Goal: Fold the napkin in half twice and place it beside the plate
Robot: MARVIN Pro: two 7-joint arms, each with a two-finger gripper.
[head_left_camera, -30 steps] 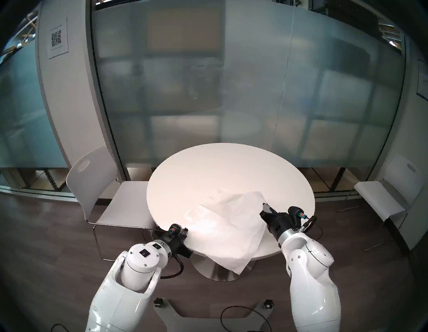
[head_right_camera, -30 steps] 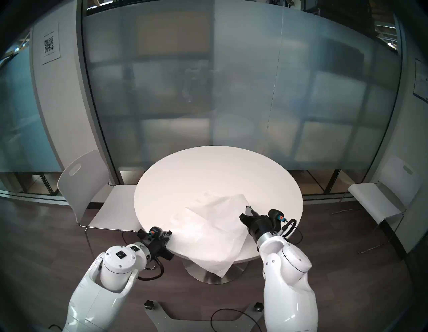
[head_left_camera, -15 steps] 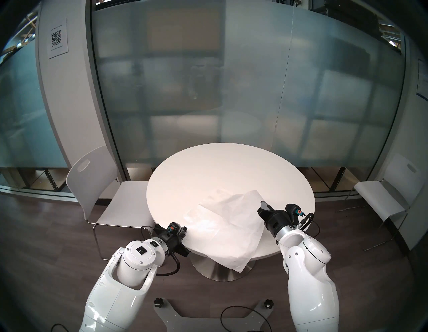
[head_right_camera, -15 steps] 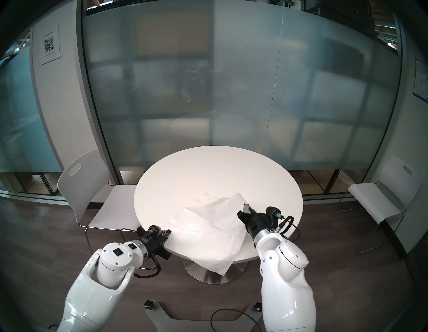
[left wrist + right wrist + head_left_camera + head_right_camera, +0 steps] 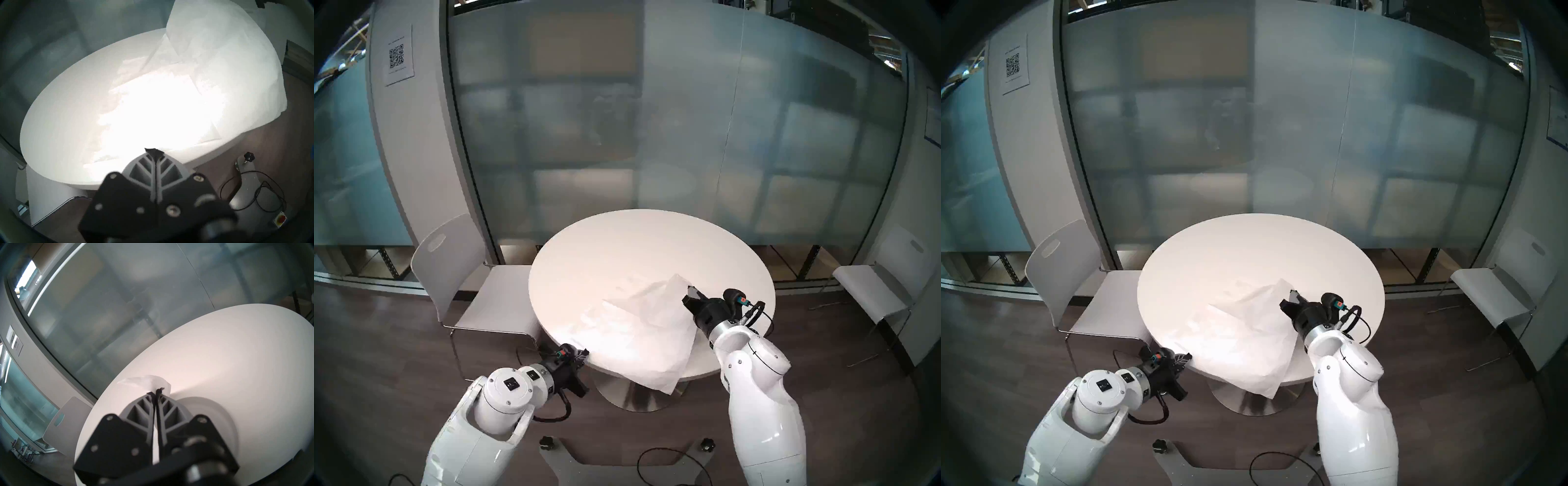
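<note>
The napkin [image 5: 639, 332] is a large crinkled white sheet spread over the near half of the round table, with one corner hanging off the front edge. My left gripper [image 5: 583, 353] sits at the table's near-left edge, shut on the napkin's left corner [image 5: 153, 151]. My right gripper [image 5: 689, 290] holds the far right corner lifted above the table. In the right wrist view its fingers [image 5: 157, 391] are shut, with the thin napkin tip [image 5: 146, 381] poking out past them. The light-grey plate [image 5: 212, 412] lies just below and behind the right gripper; I cannot make it out in the head views.
The round white table [image 5: 619, 244] stands on a metal pedestal [image 5: 636, 397]. A white chair [image 5: 449, 264] stands at its left and another [image 5: 873, 292] at the far right. A frosted glass wall runs behind the table. Cables lie on the floor by my base.
My left gripper has drawn back toward me along the table's near-left edge, pulling the napkin's left corner with it. My right gripper has carried its lifted corner leftward and a little farther away.
</note>
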